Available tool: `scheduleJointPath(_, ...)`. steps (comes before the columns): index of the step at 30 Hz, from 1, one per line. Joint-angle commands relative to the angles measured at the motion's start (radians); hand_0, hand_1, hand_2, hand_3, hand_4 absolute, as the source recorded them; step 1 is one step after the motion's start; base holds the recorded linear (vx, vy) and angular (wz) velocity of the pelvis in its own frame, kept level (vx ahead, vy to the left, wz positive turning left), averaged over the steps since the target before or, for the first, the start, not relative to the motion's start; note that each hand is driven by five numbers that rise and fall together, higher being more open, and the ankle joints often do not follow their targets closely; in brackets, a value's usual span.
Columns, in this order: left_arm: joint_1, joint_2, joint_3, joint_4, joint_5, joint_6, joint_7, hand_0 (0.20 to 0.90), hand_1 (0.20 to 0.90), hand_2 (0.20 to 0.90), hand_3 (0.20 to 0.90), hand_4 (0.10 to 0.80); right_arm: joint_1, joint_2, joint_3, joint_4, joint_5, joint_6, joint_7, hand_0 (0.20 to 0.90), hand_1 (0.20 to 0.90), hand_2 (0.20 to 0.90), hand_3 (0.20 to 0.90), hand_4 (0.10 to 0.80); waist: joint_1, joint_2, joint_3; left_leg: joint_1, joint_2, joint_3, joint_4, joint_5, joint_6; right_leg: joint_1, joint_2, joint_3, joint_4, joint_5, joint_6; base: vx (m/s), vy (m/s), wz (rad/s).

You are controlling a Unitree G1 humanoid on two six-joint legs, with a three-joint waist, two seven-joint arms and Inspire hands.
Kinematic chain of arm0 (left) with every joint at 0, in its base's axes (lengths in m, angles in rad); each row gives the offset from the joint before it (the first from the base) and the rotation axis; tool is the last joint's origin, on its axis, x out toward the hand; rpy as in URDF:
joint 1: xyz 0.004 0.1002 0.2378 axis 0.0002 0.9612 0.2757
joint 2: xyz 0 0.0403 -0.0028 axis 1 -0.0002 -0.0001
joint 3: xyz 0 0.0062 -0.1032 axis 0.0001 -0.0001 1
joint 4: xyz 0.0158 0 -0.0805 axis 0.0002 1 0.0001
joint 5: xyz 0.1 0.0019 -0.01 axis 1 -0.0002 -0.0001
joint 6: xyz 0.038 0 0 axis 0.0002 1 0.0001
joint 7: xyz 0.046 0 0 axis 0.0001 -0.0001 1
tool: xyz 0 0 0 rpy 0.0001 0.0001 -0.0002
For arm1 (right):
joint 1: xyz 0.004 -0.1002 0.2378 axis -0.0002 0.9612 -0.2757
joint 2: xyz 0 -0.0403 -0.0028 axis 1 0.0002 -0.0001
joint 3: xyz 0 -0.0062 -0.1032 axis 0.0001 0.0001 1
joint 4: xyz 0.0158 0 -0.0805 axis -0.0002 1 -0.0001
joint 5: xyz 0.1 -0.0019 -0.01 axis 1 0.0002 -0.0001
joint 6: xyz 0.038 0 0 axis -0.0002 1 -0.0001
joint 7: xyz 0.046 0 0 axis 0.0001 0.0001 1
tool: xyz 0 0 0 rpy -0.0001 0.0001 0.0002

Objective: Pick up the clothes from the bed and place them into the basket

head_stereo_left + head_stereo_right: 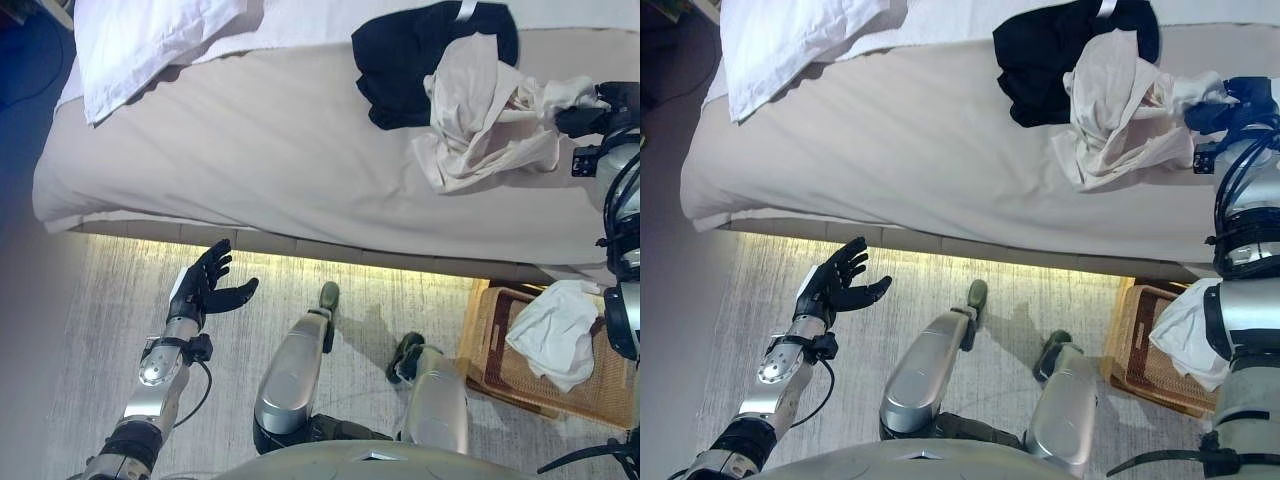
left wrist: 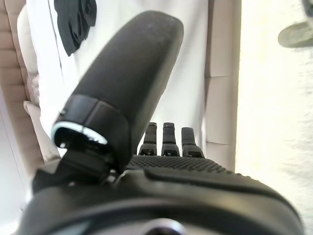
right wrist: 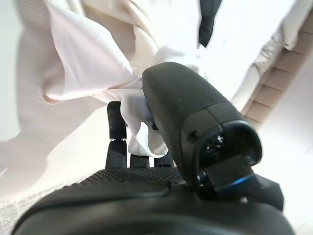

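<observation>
Right hand point(image 1: 585, 118) grips beige garment point(image 1: 480, 115) on bed point(image 1: 250, 150); basket point(image 1: 520, 375) holds white cloth point(image 1: 555, 330).

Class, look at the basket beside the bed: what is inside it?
A crumpled white cloth lies in the wicker basket, spilling over its rim. Whatever sits beneath the cloth is covered, and the right arm hides the basket's far side.

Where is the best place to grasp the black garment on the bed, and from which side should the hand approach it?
Probably the black garment's lower-left bunched edge, approached from the robot's left. That part lies bare on the bed, while the beige garment covers its right side, where the right hand already pinches beige cloth.
</observation>
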Motion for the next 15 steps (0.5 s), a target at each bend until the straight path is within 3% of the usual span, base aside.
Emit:
scheduleJointPath(1, 0.027, 0.076, 0.023, -0.027, 0.034, -0.075, 0.025, 0.900, 0.900, 0.900, 0.900, 0.800, -0.089, -0.126, 0.043, -0.068, 0.042, -0.150, 0.015, 0.300, 0.300, 0.300, 0.200, 0.100, -0.028, -0.079, -0.201, 0.053, 0.023, -0.009, 0.054, -0.156, -0.029, 0.101, 0.065, -0.043, -0.155, 0.053, -0.041, 0.097, 0.057, -0.24)
scheduleJointPath(9, -0.003, 0.065, -0.001, 0.031, 0.056, -0.039, 0.016, 0.900, 0.900, 0.900, 0.900, 0.800, -0.149, -0.215, 0.095, -0.146, 0.069, -0.164, 0.041, 0.300, 0.300, 0.300, 0.200, 0.100, -0.106, -0.125, -0.345, 0.186, 0.051, 0.051, -0.117, -0.108, -0.043, 0.205, 0.100, 0.006, -0.350, 0.142, 0.011, 0.094, 0.034, -0.20)
scheduleJointPath(15, -0.035, 0.057, -0.037, 0.104, 0.061, -0.016, 0.028, 0.900, 0.900, 0.900, 0.900, 0.800, -0.248, -0.308, 0.156, -0.202, 0.089, -0.156, 0.029, 0.300, 0.300, 0.300, 0.200, 0.100, -0.158, -0.144, -0.403, 0.240, 0.064, 0.087, -0.205, -0.090, -0.052, 0.232, 0.110, 0.041, -0.441, 0.192, 0.045, 0.040, 0.028, -0.23)
